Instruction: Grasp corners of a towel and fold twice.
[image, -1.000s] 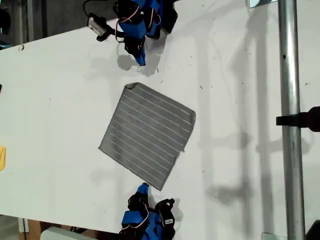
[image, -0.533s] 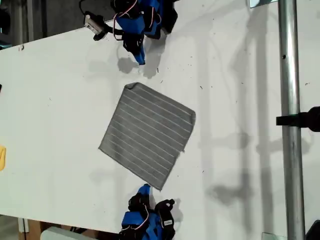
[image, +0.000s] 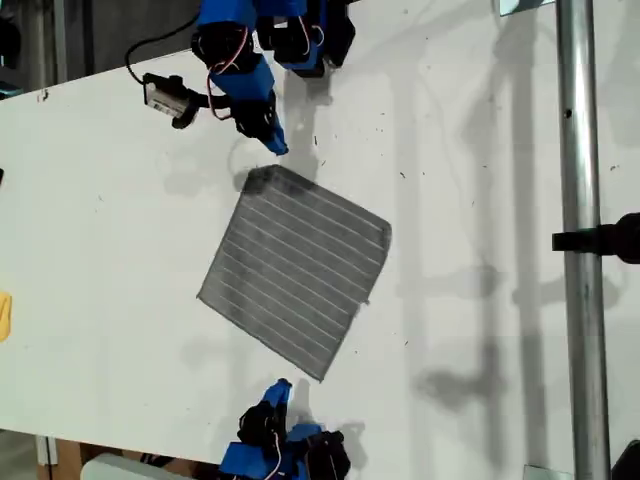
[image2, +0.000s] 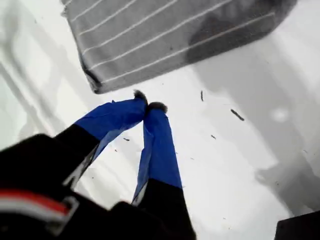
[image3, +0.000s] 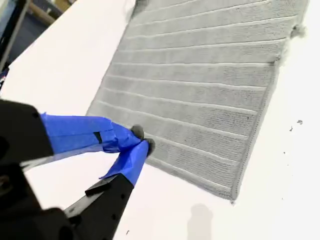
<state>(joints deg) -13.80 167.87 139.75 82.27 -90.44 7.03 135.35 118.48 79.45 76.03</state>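
**Two closed grippers hovering beside a flat towel**

My first gripper (image2: 148, 106) is reaching down from the top of the exterior view, its blue-taped jaws pressed together on nothing, tips hanging just beside one corner (image2: 95, 86) of the towel (image: 296, 268). My second gripper (image3: 140, 142) is rising from the bottom of that view, jaws likewise pinched together and empty, over the cloth's edge.

One towel is lying spread flat near the middle of the white table (image: 120, 200), with four corners showing. Both arms' bases are being cut off by the exterior view's edges.
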